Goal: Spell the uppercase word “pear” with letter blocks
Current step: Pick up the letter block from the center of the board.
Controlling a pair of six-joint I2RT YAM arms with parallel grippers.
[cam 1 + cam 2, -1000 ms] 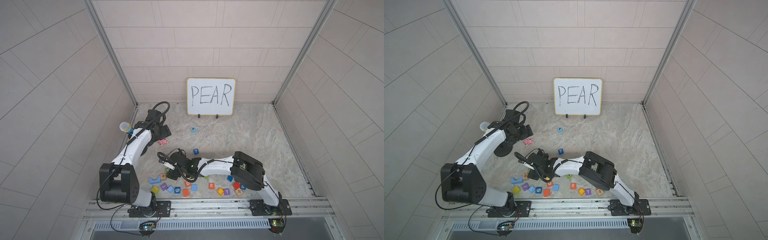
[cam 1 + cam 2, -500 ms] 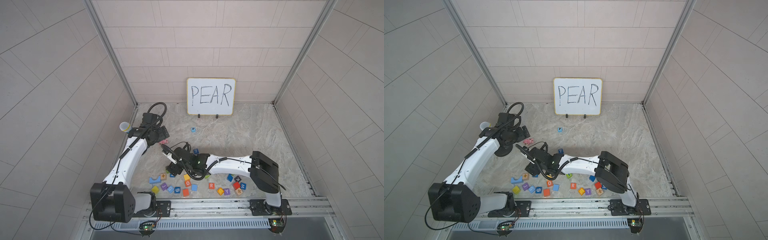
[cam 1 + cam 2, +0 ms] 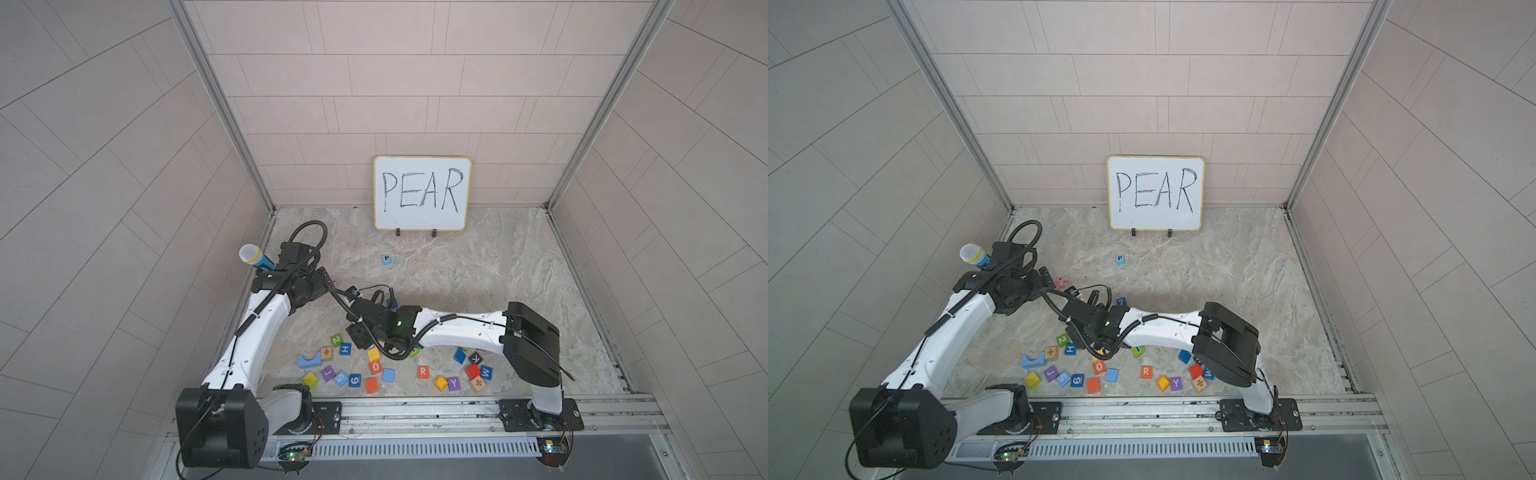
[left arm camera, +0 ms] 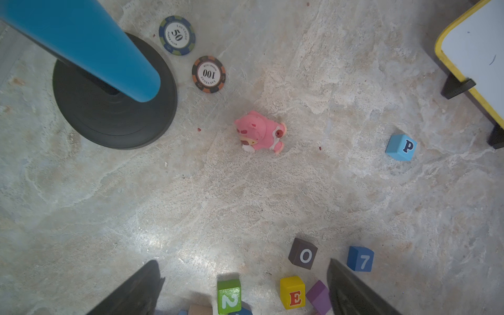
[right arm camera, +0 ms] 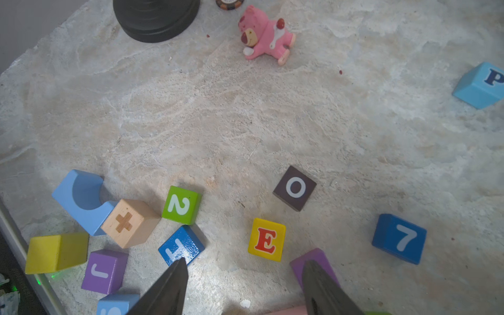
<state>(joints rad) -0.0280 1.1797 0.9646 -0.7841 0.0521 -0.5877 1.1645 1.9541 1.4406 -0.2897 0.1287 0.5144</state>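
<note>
The light-blue P block (image 3: 386,259) (image 3: 1120,259) (image 4: 401,147) (image 5: 481,84) lies alone in front of the whiteboard. The yellow E block (image 5: 266,240) (image 4: 292,296) (image 3: 373,354) rests flat, red letter up, just beyond the tips of my right gripper (image 5: 245,261) (image 3: 359,337). That gripper hangs over it, open, with only bare floor between its fingers. The orange R block (image 3: 422,371) (image 3: 1145,371) sits in the front row. My left gripper (image 4: 243,261) (image 3: 1044,274) hovers wide open and empty near the pink toy.
A whiteboard (image 3: 422,193) reading PEAR stands at the back. A microphone (image 3: 251,254) on a black base (image 4: 114,109), two poker chips (image 4: 208,74) and a pink bear (image 4: 259,132) lie at left. A brown 0 (image 5: 294,188), blue 7 (image 5: 399,238), green 2 (image 5: 181,205) and purple block (image 5: 311,261) surround E.
The right arm's elbow has swung to the right and its wrist has shifted a little right, over the E block. The left wrist has come forward, towards the right wrist.
</note>
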